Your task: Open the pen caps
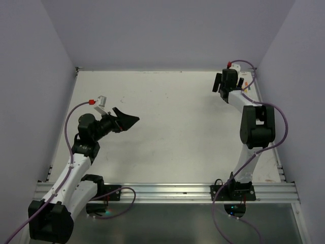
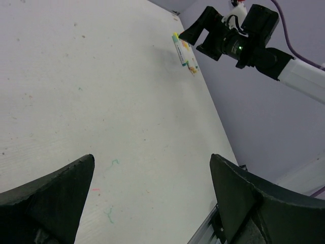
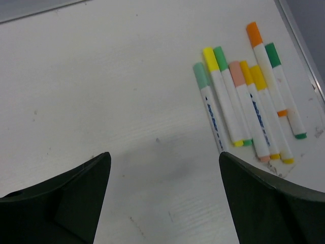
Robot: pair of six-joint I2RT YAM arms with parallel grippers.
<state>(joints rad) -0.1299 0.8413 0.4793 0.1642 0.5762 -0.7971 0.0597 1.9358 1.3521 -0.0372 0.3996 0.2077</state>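
While the left gripper (image 2: 152,158) and right gripper (image 3: 163,157) gape empty, the pen caps (image 3: 236,71), green, yellow, peach, orange, sit on white barrels (image 3: 229,114).

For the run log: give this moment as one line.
left end effector: open, empty | right end effector: open, empty, near white-barrelled pens | coloured plastic pen caps: all on

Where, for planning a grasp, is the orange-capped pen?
The orange-capped pen lies upper right in the right wrist view, between a yellow-capped pen and a dark-green-capped pen.
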